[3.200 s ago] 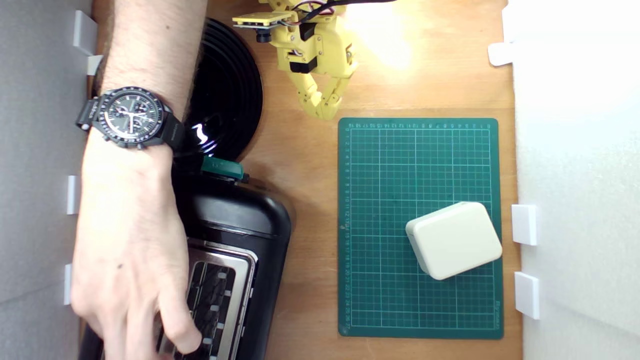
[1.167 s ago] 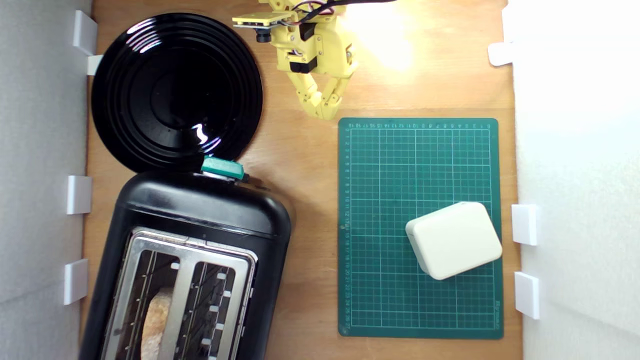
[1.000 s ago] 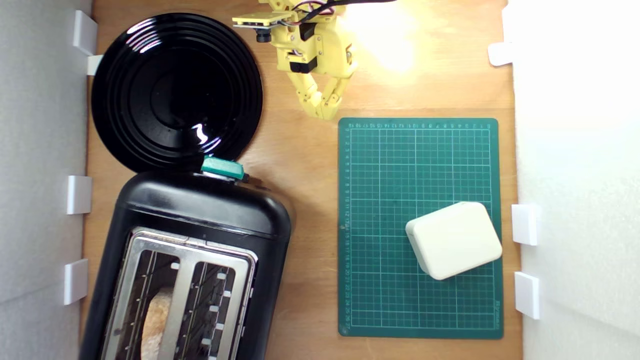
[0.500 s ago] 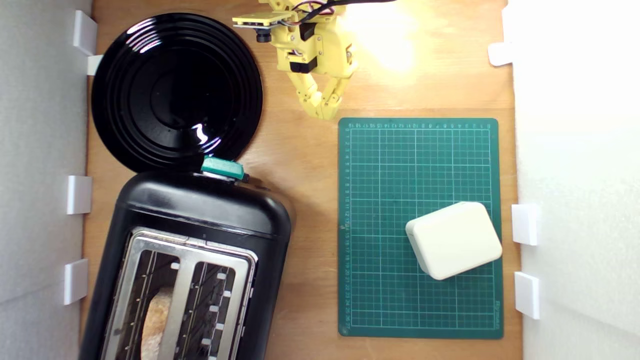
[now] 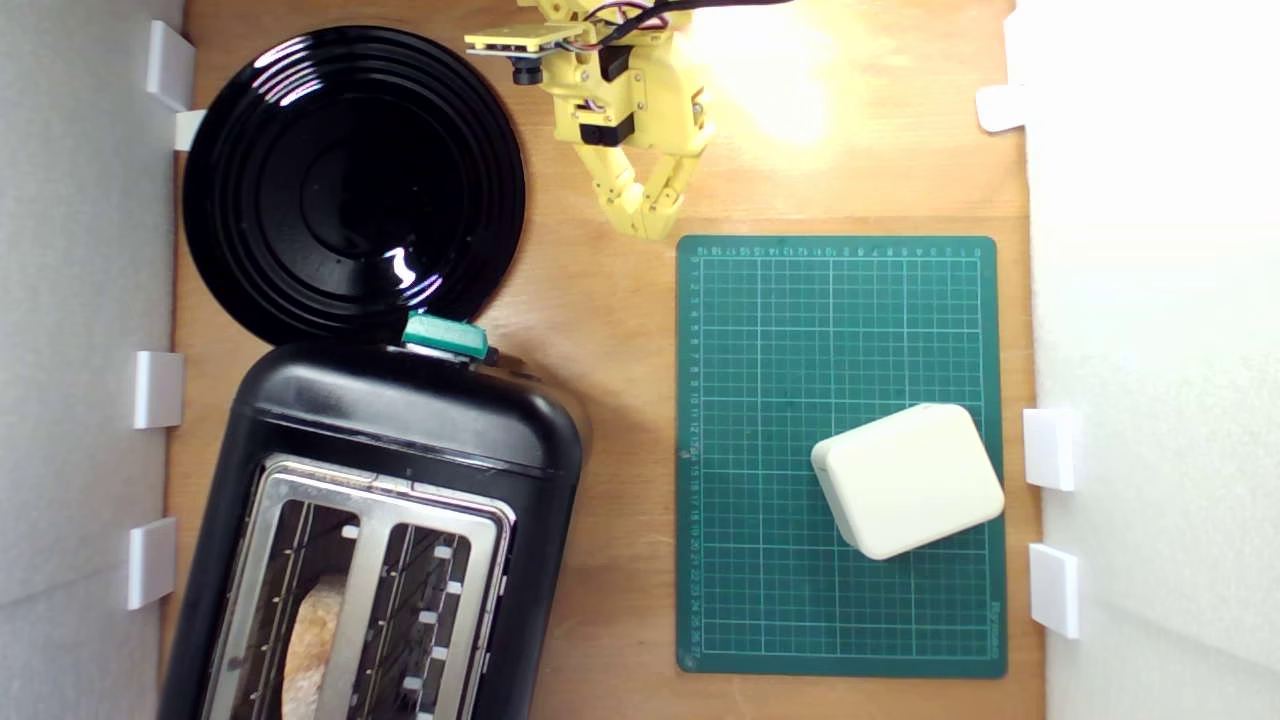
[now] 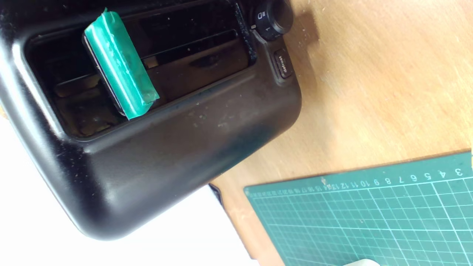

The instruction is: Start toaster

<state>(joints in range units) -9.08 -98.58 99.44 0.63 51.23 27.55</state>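
The glossy black toaster (image 5: 400,420) fills the lower part of the exterior view's left, its silver top plate (image 5: 370,500) showing two wire-grilled slots. A slice of bread (image 5: 310,640) sits in one slot. Its teal-green lever knob (image 5: 446,335) sticks out of the end nearest the black plate. The wrist view looks at that end of the toaster (image 6: 184,147), where the teal knob (image 6: 120,85) stands in its slot beside a dial (image 6: 271,18) and a button (image 6: 282,63). My yellow gripper (image 5: 648,228) hangs shut near the top centre, well apart from the knob.
A round black ribbed plate (image 5: 350,180) lies beside the toaster's lever end. A green cutting mat (image 5: 840,350) on the exterior view's right carries a small cream rounded box (image 5: 908,480). White foam walls with clips (image 5: 1048,448) border both sides.
A person's hand with a wristwatch that covered the toaster and plate 3.2 s ago has left the view. My arm has not moved in the last second.
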